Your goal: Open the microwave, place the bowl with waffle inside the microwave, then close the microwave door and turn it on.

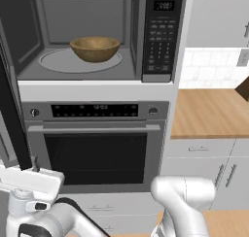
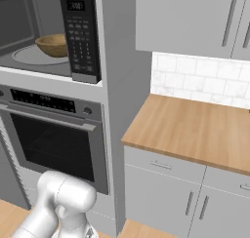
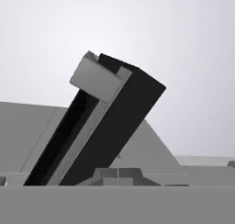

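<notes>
At lower left, the clenched pincer [image 1: 35, 167] touched the open microwave door [image 1: 12, 119]; it risked slipping off before closing over the bowl with waffle [image 1: 95, 48].

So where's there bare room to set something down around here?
The wooden counter right of the oven, up to the tiled wall, is bare. Inside the microwave the bowl takes the turntable's right side, leaving a broad clear area to its left. The open door crowds the left.
</notes>
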